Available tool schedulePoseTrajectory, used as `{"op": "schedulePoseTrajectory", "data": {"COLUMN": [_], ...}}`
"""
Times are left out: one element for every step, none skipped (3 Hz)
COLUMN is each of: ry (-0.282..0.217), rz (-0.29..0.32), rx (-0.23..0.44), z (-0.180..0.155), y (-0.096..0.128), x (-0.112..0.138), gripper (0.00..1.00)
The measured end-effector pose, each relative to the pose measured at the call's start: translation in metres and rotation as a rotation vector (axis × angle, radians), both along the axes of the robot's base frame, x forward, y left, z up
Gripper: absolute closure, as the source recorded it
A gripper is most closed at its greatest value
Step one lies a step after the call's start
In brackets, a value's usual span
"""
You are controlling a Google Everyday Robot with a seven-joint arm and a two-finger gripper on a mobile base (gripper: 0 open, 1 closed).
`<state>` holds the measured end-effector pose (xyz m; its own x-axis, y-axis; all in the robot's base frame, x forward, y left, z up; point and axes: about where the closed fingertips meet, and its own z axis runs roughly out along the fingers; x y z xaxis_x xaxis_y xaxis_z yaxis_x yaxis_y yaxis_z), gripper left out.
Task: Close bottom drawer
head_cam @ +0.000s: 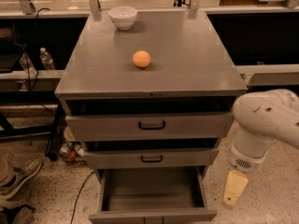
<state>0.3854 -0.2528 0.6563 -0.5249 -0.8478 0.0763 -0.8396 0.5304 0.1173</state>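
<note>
The bottom drawer (152, 195) of the grey metal cabinet is pulled out wide, showing its plain grey box interior. Its front panel (153, 216) lies at the lower edge of the view and its handle is cut off there. My gripper (233, 190), cream-coloured at the end of the white arm (264, 125), hangs to the right of the drawer, apart from it, near the drawer's right wall.
The middle drawer (152, 158) and top drawer (150, 124) stand slightly open, each with a black handle. An orange ball (141, 59) and a white bowl (123, 17) sit on the cabinet top (187, 55). Shoes (18, 176), bottles and cables lie at the left.
</note>
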Motion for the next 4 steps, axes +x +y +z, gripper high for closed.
{"op": "schedulePoseTrajectory", "data": {"ry": [0.098, 0.173, 0.195, 0.199], "rz": [-0.041, -0.121, -0.173, -0.223], "rx": [-0.010, 0.040, 0.108, 0.200], "z": [-0.076, -0.164, -0.216, -0.263], "y": [0.004, 0.011, 0.017, 0.022], "x": [-0.014, -0.026, -0.031, -0.037], "gripper": [0.00, 0.00, 0.00, 0.00]}}
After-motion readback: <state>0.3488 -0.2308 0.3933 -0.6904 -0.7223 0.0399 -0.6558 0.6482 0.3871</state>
